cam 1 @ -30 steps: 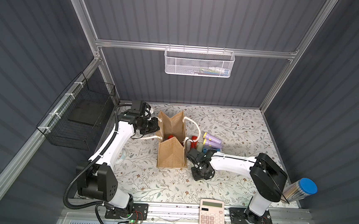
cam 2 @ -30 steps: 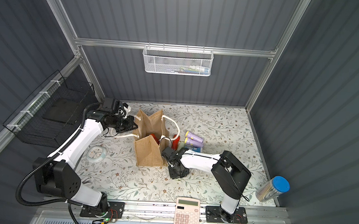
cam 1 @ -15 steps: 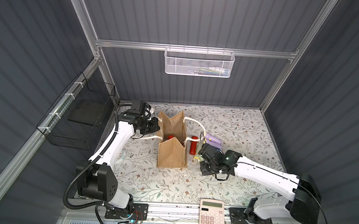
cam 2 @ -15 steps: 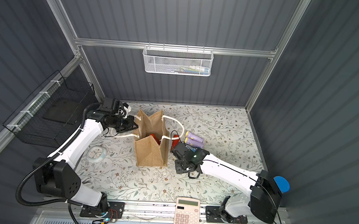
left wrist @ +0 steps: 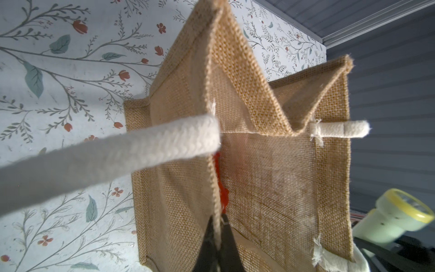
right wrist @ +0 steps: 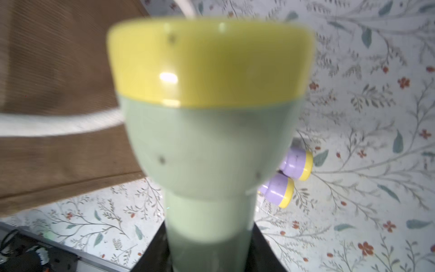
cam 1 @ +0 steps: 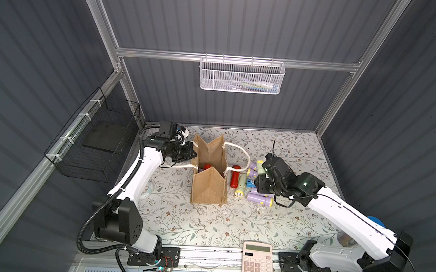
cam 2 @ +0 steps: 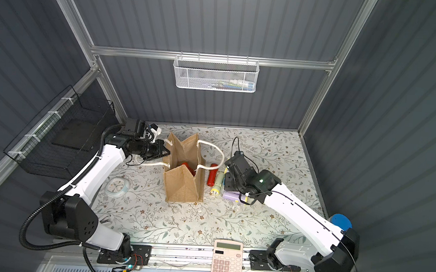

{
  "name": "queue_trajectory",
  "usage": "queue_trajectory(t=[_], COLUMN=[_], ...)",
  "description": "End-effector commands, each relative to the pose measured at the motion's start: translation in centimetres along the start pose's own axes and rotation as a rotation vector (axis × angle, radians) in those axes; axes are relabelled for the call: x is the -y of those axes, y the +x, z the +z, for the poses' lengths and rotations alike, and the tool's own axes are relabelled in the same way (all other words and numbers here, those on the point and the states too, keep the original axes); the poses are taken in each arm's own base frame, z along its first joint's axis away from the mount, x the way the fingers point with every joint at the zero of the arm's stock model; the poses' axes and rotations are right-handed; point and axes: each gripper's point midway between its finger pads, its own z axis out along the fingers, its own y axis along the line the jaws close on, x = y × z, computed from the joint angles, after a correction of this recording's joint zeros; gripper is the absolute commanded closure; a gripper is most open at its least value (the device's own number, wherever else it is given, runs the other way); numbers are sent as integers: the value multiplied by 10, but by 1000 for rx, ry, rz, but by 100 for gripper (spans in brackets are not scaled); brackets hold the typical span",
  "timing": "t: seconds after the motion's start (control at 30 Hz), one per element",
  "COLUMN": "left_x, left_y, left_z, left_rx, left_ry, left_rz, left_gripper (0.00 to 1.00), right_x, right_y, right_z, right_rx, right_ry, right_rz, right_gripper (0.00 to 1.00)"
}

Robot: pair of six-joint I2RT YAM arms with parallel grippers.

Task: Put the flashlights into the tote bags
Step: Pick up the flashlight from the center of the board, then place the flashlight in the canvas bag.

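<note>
Overhead, in both top views: boxy tan jute tote bag with white rope handles, upright mid-tabletop; red plastic flashlight, pale green flashlight and lilac flashlight lying just beside it, toward the right edge. Left wrist view: left gripper pressed together, pinching the bag's rim. Right wrist view: right gripper clamped on a yellow-headed mint flashlight, near the bag.

The mouth of the tote bag was open from above. The left gripper held its left rim and blocked that side. At right, a rope handle arched beside crowded flashlights. The near mat was free.
</note>
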Motion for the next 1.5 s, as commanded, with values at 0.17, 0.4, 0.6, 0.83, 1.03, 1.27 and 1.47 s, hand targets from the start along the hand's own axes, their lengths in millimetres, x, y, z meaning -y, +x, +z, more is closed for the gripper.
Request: queue_trajectory(t=[0.17,0.4,0.6,0.83,1.03,1.27,1.47], left_x=[20,16,16,23,21,21,19], left_y=[2,9,8,7,5,6,7], left_z=[-11,-8,-6,-5,-6,-13,-11], left_rx=[40,19,23,34,47,63,55], left_ry=[98,91,102,145,134,118,109], left_rz=[67,72,50,35,15,7,2], left_gripper=[100,100,100,100,100,100,100], right_x=[-76,-144,-208,-238,-234,-219,-201], right_y=[-82,-110,-111,-94,-76,-47,-23], right_z=[-25,-12,3,39,68,102,124], right_rx=[160,127,48,-51,-111,-197,-259], right_ry=[-242,-446,-569,-590,-554,-486,-413], right_rz=[-44,-35,-99,-112,-87,-47,-43], right_gripper=[77,78,77,77,78,79,80])
